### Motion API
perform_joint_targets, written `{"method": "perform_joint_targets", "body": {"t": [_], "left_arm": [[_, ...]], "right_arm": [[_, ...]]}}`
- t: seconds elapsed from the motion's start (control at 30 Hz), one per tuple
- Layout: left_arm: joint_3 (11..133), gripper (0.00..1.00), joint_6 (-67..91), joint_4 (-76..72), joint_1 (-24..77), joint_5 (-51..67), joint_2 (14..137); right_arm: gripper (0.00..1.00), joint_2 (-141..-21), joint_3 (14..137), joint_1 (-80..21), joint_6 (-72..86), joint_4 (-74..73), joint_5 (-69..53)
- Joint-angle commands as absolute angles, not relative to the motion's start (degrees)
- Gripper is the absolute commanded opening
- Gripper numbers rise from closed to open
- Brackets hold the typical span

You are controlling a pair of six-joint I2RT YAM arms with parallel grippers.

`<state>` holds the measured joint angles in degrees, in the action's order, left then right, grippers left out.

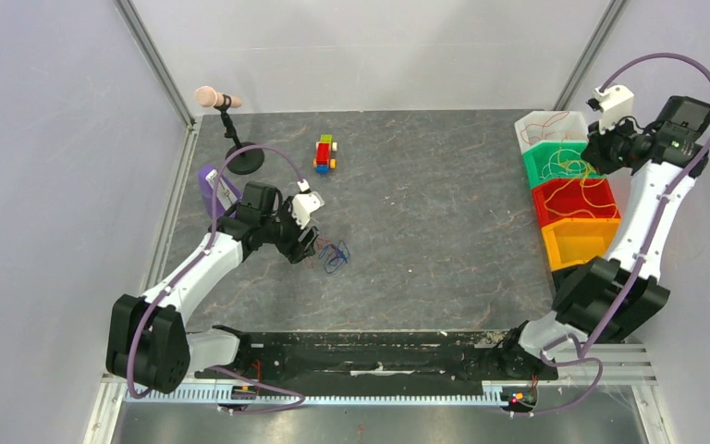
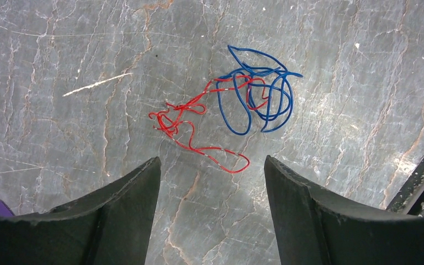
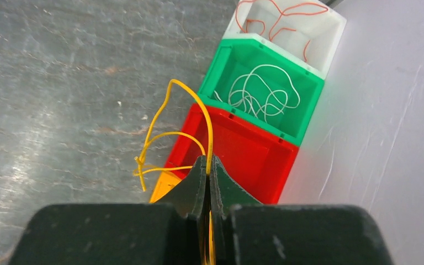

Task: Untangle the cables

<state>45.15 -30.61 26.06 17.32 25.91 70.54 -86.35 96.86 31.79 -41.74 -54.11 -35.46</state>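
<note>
The cables (image 1: 333, 254) not yet separated lie on the table (image 1: 425, 240) left of centre: a red cable (image 2: 168, 121) and a blue cable (image 2: 276, 96), threaded through each other where the blue loops bunch. I read the left gripper (image 2: 212, 163) as released, jaws spread wide, hovering just short of the red cable's nearest loop and touching nothing. Hazard one: a descent centred on the crossing would pinch both colours at once, and lifting would then draw the knot tighter instead of parting it. I would aim for the free red loop nearest the fingers. Hazard two: the wire is very thin and lies flat on the marbled surface, so the pads may close over it without catching it. Farther right, the right gripper (image 3: 208, 165) is clenched on a yellow cable (image 3: 210, 138), which arcs up and out ahead of the fingertips above a row of bins. In the wrist view it sits over the red bin (image 3: 243, 149) and the corner of the yellow bin (image 3: 163, 190). Beyond them, the green bin (image 3: 221, 61) holds a white cable (image 3: 259, 88) and the white bin (image 3: 331, 27) an orange-red cable (image 3: 287, 10). Hazard three: the springy loop appears to overhang the table side of the bins, so a release from here could drop it outside or into the wrong colour. I cannot tell its height above the bins.
</note>
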Motion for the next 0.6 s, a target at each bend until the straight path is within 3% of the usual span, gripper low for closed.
{"method": "perform_joint_targets", "body": {"t": [0.0,0.37,0.57], "left_arm": [[46.64,0.76,-26.54,23.92,17.36,27.88,68.24],[45.37,0.77,-23.5,22.06,17.31,27.52,66.52],[45.35,0.77,-23.05,21.53,17.29,26.77,66.66]], "right_arm": [[0.0,-91.63,102.32,34.08,-51.88,-57.39,-39.99],[0.0,-105.73,109.48,35.07,-66.89,-56.69,-40.68],[0.0,-109.8,102.23,35.06,-77.82,-54.99,-35.1]]}}
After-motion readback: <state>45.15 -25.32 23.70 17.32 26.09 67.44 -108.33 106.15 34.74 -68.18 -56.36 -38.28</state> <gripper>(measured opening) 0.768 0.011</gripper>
